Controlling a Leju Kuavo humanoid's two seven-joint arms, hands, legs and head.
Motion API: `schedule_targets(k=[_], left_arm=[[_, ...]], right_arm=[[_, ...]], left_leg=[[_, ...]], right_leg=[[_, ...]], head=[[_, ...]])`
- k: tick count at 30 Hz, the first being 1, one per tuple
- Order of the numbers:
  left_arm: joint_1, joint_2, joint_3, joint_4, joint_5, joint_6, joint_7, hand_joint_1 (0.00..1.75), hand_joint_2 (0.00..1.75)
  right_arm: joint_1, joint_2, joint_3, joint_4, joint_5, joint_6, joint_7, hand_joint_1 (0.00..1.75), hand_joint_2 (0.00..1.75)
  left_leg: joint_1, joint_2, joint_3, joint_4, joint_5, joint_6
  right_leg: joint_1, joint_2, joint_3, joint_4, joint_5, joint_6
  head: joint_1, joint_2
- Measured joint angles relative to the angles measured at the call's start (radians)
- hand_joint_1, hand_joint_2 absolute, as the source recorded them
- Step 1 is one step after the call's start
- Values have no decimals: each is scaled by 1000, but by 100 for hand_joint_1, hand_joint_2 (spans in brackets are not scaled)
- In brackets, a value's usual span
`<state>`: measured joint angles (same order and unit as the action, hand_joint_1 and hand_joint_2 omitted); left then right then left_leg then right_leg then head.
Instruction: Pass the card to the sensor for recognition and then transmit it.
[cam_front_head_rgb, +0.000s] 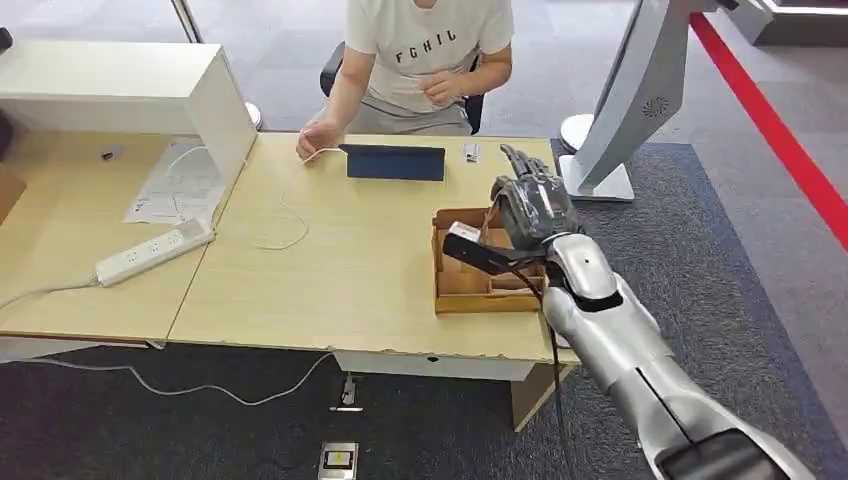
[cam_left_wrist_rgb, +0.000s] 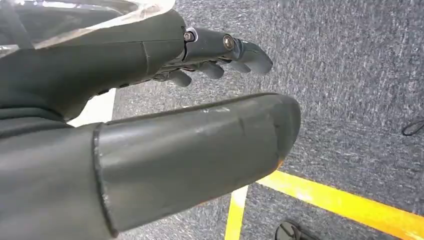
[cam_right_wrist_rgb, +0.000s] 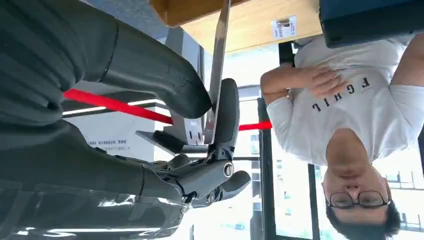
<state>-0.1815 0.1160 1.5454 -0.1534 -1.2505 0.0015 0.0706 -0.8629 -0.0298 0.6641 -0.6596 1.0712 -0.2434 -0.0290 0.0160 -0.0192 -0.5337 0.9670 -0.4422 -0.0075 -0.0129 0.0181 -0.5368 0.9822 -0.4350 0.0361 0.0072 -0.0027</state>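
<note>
The right hand (cam_front_head_rgb: 530, 205) hovers just above the far edge of the wooden organizer box (cam_front_head_rgb: 462, 288), which sits near the right end of the light wooden table (cam_front_head_rgb: 350, 270). In the right wrist view, a thin card (cam_right_wrist_rgb: 216, 75) stands edge-on, pinched between the thick thumb (cam_right_wrist_rgb: 155, 75) and a darker finger (cam_right_wrist_rgb: 227, 112), so this hand is clamped on the card. From the head view the card itself is too hidden behind the fingers to make out.

Beyond the box, toward the far edge of the table, lies a dark flat sensor pad (cam_front_head_rgb: 395, 162) with a white cable (cam_front_head_rgb: 285, 215) trailing from it. A small white tag (cam_front_head_rgb: 470, 152) lies just beside the pad. A person in a white T-shirt (cam_front_head_rgb: 425, 55) sits behind the table, one hand (cam_front_head_rgb: 315, 140) resting near the pad's left end.

The left hand (cam_left_wrist_rgb: 200, 100) hangs over grey carpet (cam_left_wrist_rgb: 350, 75) with a yellow floor line (cam_left_wrist_rgb: 340, 200); its fingers are apart and hold nothing.

A white power strip (cam_front_head_rgb: 155, 252) lies on the neighbouring desk, left of the box.
</note>
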Motion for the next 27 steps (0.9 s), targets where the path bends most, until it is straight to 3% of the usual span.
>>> schedule_targets(k=[9,17,27], left_arm=[[1,-1,0,0,-18,-14,-1,0,0],[5,0,-2,0,-55,-61,-39,0,0],[4,-1,-2,0,-50,-51,-6,0,0]], right_arm=[[-57,26,-3,30,23,-11,-9,175,175],[-216,47,-3,187,82,35,73,175,175],[-277,79,5,284,143,57,107,175,175]], left_leg=[[0,0,-1,0,0,0],[0,0,-1,0,1,-1],[0,1,-1,0,0,-1]], right_leg=[[0,1,-2,1,1,-1],[0,1,-2,1,1,-1],[0,1,-2,1,1,-1]], head=[[0,0],[0,0],[0,0]])
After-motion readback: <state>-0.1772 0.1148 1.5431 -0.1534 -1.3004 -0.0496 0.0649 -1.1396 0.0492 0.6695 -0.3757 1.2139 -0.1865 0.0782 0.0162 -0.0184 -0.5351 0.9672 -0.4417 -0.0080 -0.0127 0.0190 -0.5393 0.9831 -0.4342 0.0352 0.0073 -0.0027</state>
